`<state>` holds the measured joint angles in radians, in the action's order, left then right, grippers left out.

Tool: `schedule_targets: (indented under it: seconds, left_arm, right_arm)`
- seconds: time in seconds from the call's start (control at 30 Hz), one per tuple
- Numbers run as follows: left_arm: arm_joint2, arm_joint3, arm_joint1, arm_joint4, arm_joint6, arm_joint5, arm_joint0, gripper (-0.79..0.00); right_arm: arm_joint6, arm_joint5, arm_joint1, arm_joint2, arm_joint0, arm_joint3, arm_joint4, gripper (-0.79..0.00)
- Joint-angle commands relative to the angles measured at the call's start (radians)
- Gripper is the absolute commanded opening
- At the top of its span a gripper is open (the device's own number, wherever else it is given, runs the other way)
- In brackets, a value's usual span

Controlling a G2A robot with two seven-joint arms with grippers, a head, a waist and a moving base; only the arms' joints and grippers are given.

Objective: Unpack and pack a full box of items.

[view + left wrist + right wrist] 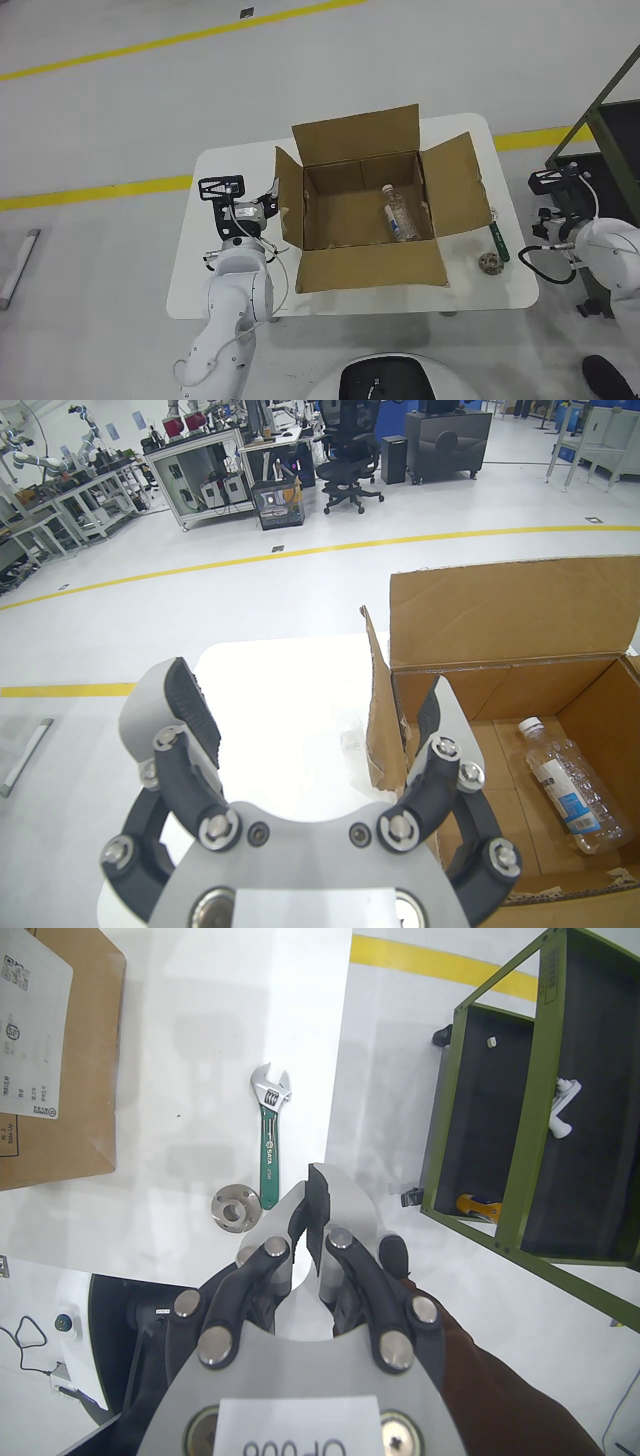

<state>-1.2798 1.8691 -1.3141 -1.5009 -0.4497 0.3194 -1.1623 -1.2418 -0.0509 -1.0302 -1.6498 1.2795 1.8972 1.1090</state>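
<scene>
One bottle (400, 212) lies in the open box (350, 140) on the bench (185, 280), along the right wall, cap toward the far side. The left gripper (307, 690), jaws wide apart, hangs just outside the left flap (382, 705), the bottle across the box floor from it. The right gripper (314, 1208), jaws together, sits by the bench's right edge near wrench (270, 1138) and flange (235, 1208). Which arm is nearer is a close call. From the left wrist, the flap screens the box's left side.
</scene>
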Motion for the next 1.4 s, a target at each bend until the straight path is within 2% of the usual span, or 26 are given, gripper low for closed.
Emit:
schedule_targets:
  seconds: [0.0,0.17,0.23,0.27,0.33,0.37,0.47,1.0,1.37]
  left_arm:
    - [0.0,0.0,0.0,0.0,0.0,0.0,0.0,0.0]
    - [0.0,0.0,0.0,0.0,0.0,0.0,0.0,0.0]
    - [0.0,0.0,0.0,0.0,0.0,0.0,0.0,0.0]
    - [0.0,0.0,0.0,0.0,0.0,0.0,0.0,0.0]
    - [0.0,0.0,0.0,0.0,0.0,0.0,0.0,0.0]
    - [0.0,0.0,0.0,0.0,0.0,0.0,0.0,0.0]
    - [0.0,0.0,0.0,0.0,0.0,0.0,0.0,0.0]
    - [0.0,0.0,0.0,0.0,0.0,0.0,0.0,0.0]
    - [0.0,0.0,0.0,0.0,0.0,0.0,0.0,0.0]
  right_arm:
    - [0.015,-0.019,-0.001,0.015,0.006,-0.034,0.028,-0.785]
    - [-0.06,-0.09,-0.01,0.115,-0.12,-0.14,0.08,-0.785]
    - [-0.104,-0.095,-0.016,0.163,-0.177,-0.196,0.086,-0.736]
    - [-0.112,-0.101,-0.018,0.182,-0.202,-0.219,0.095,-0.65]
    - [-0.126,-0.108,-0.024,0.216,-0.242,-0.256,0.096,-0.536]
    - [-0.136,-0.105,-0.026,0.229,-0.258,-0.274,0.098,-0.539]
    - [-0.159,-0.098,-0.031,0.258,-0.297,-0.333,0.094,-0.48]
    - [-0.114,-0.059,-0.061,0.395,-0.406,-0.559,0.096,-0.489]
    - [-0.104,-0.051,-0.077,0.421,-0.45,-0.637,0.047,-0.489]
